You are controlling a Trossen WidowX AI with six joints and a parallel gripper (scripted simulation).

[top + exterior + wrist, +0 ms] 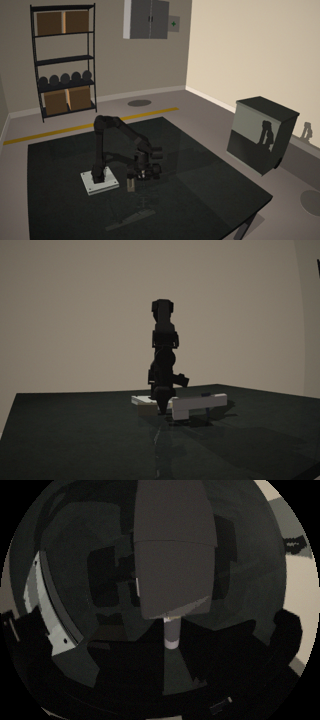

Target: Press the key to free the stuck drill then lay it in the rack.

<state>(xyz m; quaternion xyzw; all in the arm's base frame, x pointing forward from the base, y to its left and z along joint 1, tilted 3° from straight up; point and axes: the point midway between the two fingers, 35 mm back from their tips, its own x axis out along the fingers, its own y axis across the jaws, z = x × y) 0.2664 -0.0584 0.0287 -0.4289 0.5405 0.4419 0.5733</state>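
Note:
My gripper (143, 182) (162, 412) (166, 618) points down, low over the table, shut on the drill (170, 404) (171, 632). The drill shows as a short pale round shank sticking out of the end of the grey-white housing (197, 403) (175, 575). The fingers stand at the shank, close to the housing's end. A dark blue part, seemingly the key (206, 394), crosses the housing, with its lower part showing below. The tan slotted block, seemingly the rack (131, 189) (147, 409), stands beside the gripper, on the arm-base side. In the top view the arm hides most of the housing.
The arm's white base plate (111, 182) (136, 399) (59, 632) lies behind the tan block. The dark table's edge (268, 197) shows at the right. A grey cabinet (254, 124) and a shelf unit (64, 59) stand on the floor away from the table.

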